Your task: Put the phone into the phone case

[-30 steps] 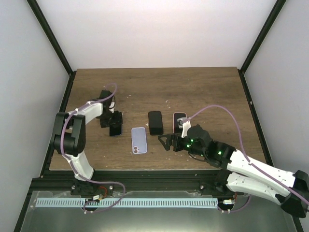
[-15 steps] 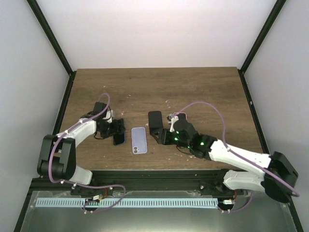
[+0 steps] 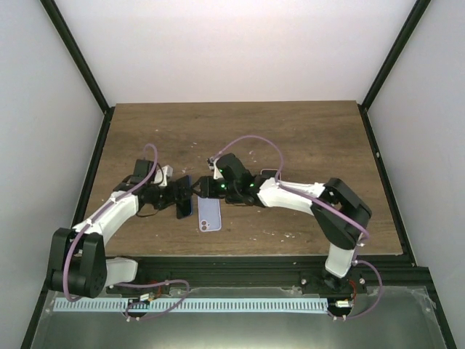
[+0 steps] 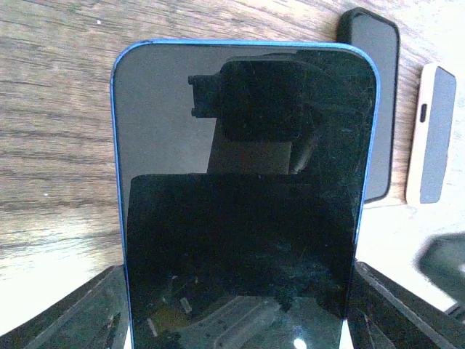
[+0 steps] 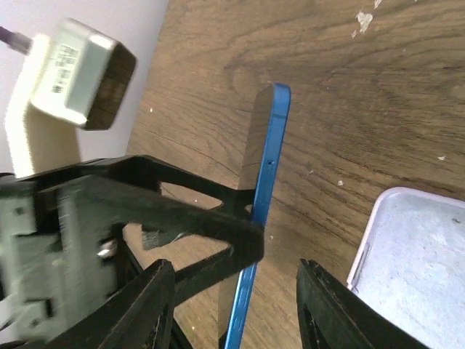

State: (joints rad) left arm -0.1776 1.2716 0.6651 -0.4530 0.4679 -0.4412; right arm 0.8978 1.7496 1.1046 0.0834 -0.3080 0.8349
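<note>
A blue-edged phone point(image 4: 243, 182) with a dark screen fills the left wrist view. It sits between the fingers point(image 4: 94, 309) of my left gripper point(image 4: 240, 313), which is shut on its sides. From above, the phone point(image 3: 184, 201) hangs left of the lavender phone case point(image 3: 209, 215), which lies flat on the table. My right gripper point(image 3: 200, 188) has reached in from the right. In the right wrist view its fingers point(image 5: 156, 305) stand apart on either side of the phone's thin blue edge point(image 5: 267, 182) without touching it. The case's corner point(image 5: 414, 254) shows at lower right.
A black phone-shaped slab point(image 4: 376, 109) and a pale pink one point(image 4: 432, 134) lie beyond the held phone; from above, my right arm covers the black one and only the pink one's edge point(image 3: 270, 173) shows. Black frame rails border the wooden table point(image 3: 305, 131).
My right arm has swung left across the table to the held phone, and its jaws have narrowed. My left arm has carried the phone slightly right and nearer.
</note>
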